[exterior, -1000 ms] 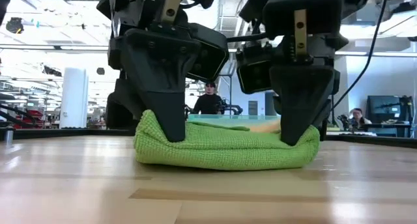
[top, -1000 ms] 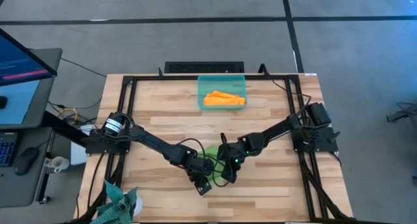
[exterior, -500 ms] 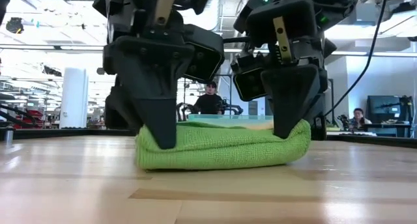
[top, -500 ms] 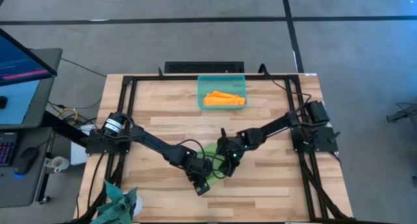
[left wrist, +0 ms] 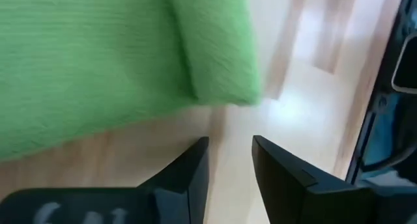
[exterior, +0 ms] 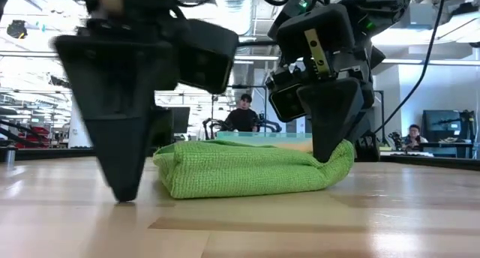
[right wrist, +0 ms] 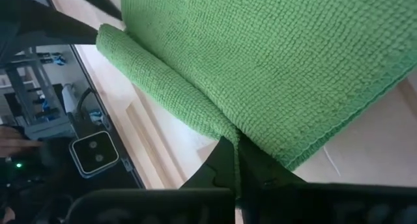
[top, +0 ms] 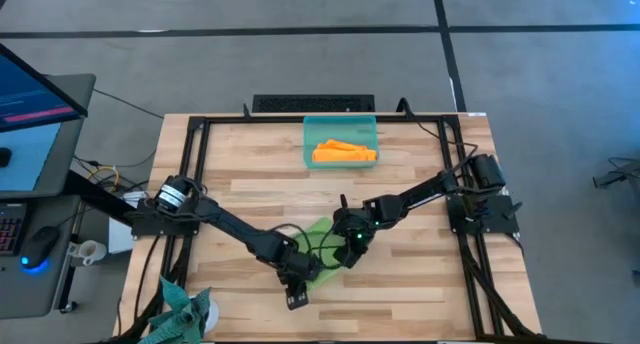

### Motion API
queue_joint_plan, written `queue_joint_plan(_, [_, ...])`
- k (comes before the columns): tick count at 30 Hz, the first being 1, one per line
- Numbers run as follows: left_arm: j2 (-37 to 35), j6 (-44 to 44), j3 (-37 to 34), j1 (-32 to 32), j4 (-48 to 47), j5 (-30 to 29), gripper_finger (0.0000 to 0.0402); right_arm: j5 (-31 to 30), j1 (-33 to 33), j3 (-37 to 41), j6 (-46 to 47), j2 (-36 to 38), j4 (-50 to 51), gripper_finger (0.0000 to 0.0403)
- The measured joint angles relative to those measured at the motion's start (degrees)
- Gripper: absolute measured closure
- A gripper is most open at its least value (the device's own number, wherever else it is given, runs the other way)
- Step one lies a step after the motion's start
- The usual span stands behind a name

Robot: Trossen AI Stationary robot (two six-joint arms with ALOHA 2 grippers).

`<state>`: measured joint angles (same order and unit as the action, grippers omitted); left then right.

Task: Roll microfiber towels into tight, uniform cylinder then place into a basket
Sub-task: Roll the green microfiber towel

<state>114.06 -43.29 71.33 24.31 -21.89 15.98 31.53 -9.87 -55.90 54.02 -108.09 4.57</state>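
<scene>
Green towel half rolled, one claw letting go at the near edge of the counter (top: 420, 284).

Nearest to me, the left claw (exterior: 124, 190) is standing beside the roll with its fingers slightly spread and pinching nothing, so I am fearing that the loose end is springing open. The right claw (exterior: 324, 154), pressed together on a fold of the green towel (exterior: 247, 175), is holding one end only, and a pull from it could be dragging the roll crooked. Farther back, the orange towel (top: 343, 152) is lying in the basket (top: 311, 134). I am counting two claws, three towels, one basket.
</scene>
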Motion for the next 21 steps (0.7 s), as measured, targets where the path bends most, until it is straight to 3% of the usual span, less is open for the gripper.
queue_joint_plan(6, [-3.0, 4.4, 0.0, 5.8, 0.7, -11.1, 0.0303, -0.1, 0.1, 0.0, 0.2, 0.0, -0.1, 0.0395])
queue_joint_plan(11, [-4.3, 13.5, 0.0, 8.8, 9.7, -21.4, 0.031, -0.1, 0.4, -0.1, 0.1, 0.0, -0.2, 0.0389])
queue_joint_plan(17, [-4.3, 19.9, 0.0, 7.2, 13.2, -26.7, 0.0319, -0.1, 0.4, -0.1, 0.1, 0.0, -0.3, 0.0395])
queue_joint_plan(21, [-3.5, 20.3, 0.0, 5.6, 15.0, -22.6, 0.0327, 0.0, 0.4, -0.1, 0.1, 0.0, -0.3, 0.0392])
